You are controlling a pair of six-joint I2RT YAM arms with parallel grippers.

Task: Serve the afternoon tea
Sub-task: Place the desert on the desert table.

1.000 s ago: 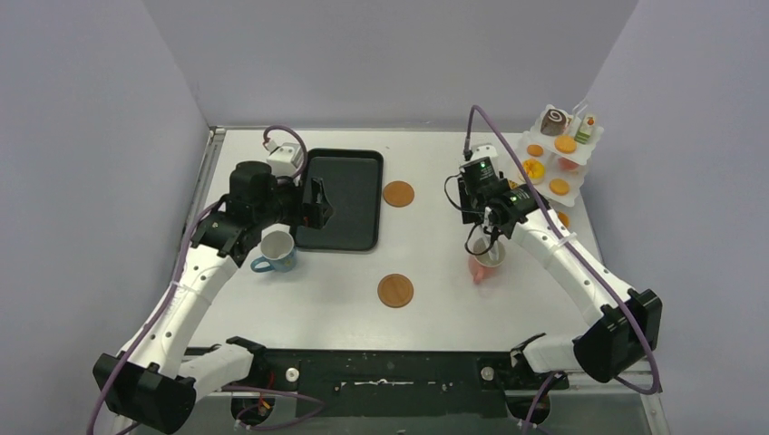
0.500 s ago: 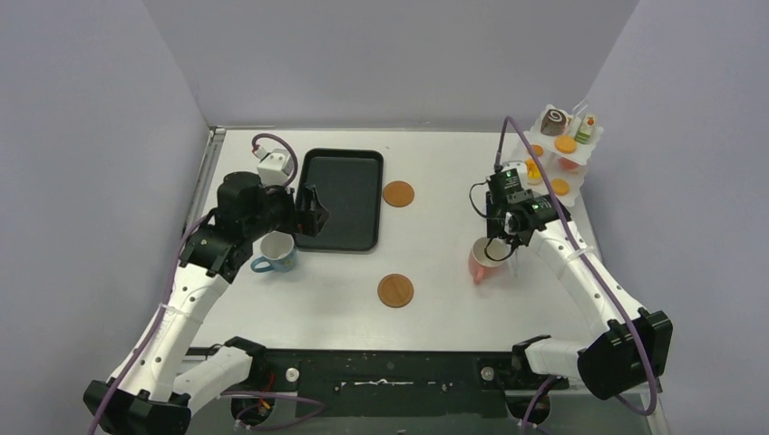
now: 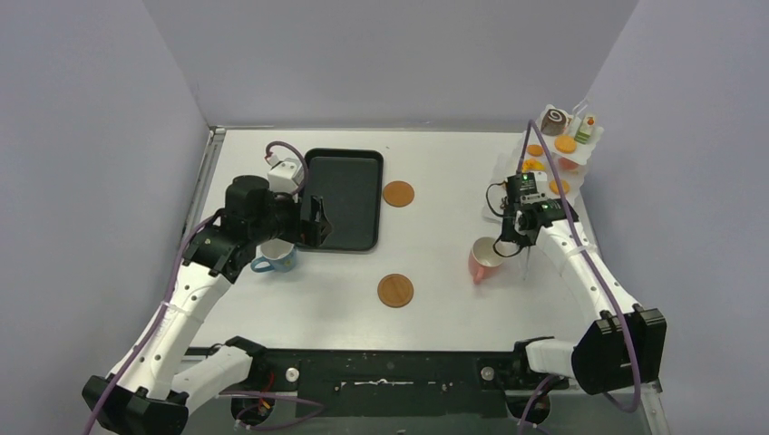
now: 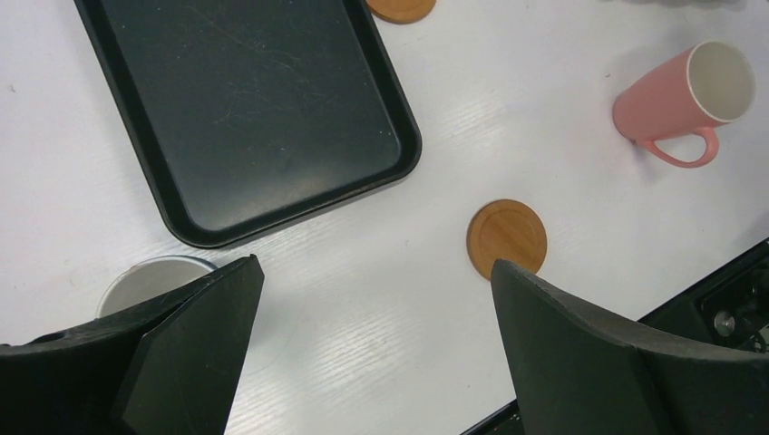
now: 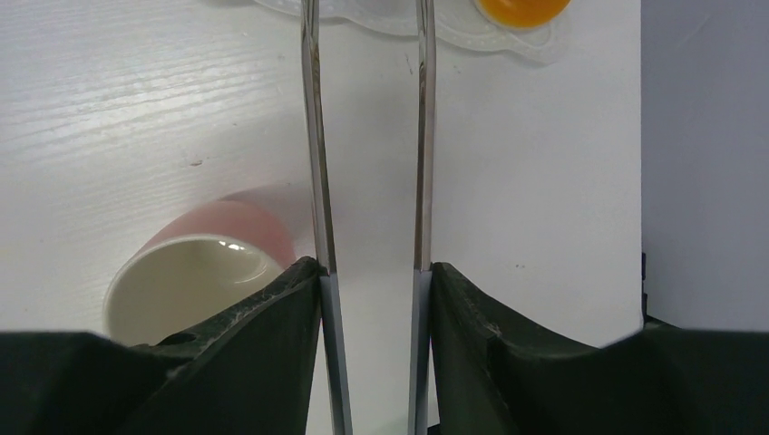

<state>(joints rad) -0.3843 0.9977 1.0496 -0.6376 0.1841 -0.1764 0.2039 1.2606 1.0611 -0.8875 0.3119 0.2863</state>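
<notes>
From overhead I get both arms at once. My left gripper (image 3: 313,220) hangs by the near left corner of the flat black rectangular tray (image 3: 343,195), and the blue cup (image 3: 275,256) is half hidden under its wrist. Only the left wrist camera shows those fingers standing wide apart with nothing between them. It also shows the blue cup's white rim just off the tray's corner.

The right gripper (image 5: 374,267) reads best in its own camera. It is clamped narrow on the long metal tongs (image 5: 314,136), whose two blades run out side by side toward the white tiered stand (image 5: 453,32). One orange tart (image 5: 524,9) shows there. That view misses the upper tiers. Overhead gives me the chocolate swirl roll (image 3: 554,120), the cake slice (image 3: 585,130) and more orange pieces, too small for me to count.

The pink cup (image 3: 485,260), white inside, stands upright on the white table (image 3: 435,227), close beside the tongs.

My count:
- two cups
- two round wooden coasters (image 3: 398,193), one by the tray's far right corner, the other nearer the arms
- one tray
- one pair of tongs
- one stand
</notes>
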